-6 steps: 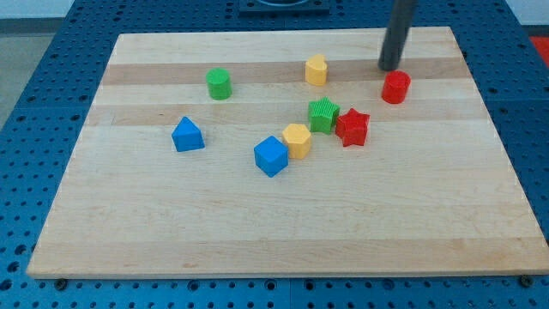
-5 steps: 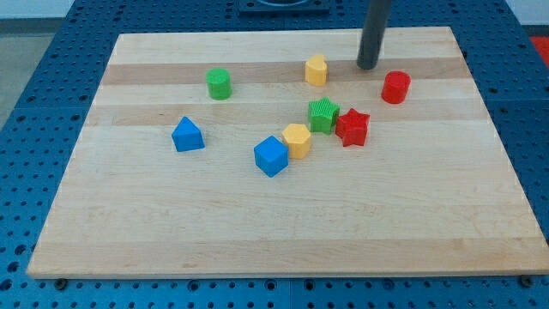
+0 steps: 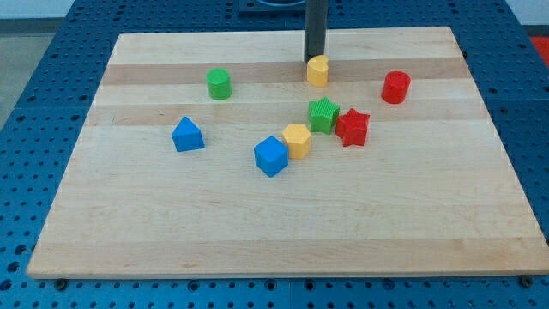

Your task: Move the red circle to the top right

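The red circle (image 3: pixel 395 87) stands near the view's right edge of the wooden board (image 3: pixel 171 223), in the upper part. My tip (image 3: pixel 315 59) is far to its left, just above a small yellow block (image 3: pixel 317 70) and touching or nearly touching its top edge. The rod rises straight out of the view's top.
A green circle (image 3: pixel 219 83) sits at upper left. A blue block (image 3: pixel 187 135) lies at left. A blue cube (image 3: pixel 271 155), a yellow block (image 3: pixel 297 139), a green star-like block (image 3: pixel 323 115) and a red star (image 3: pixel 352 127) cluster mid-board.
My tip has slid left along the board's top, from just above the red circle to just above the upper yellow block. No block has moved.
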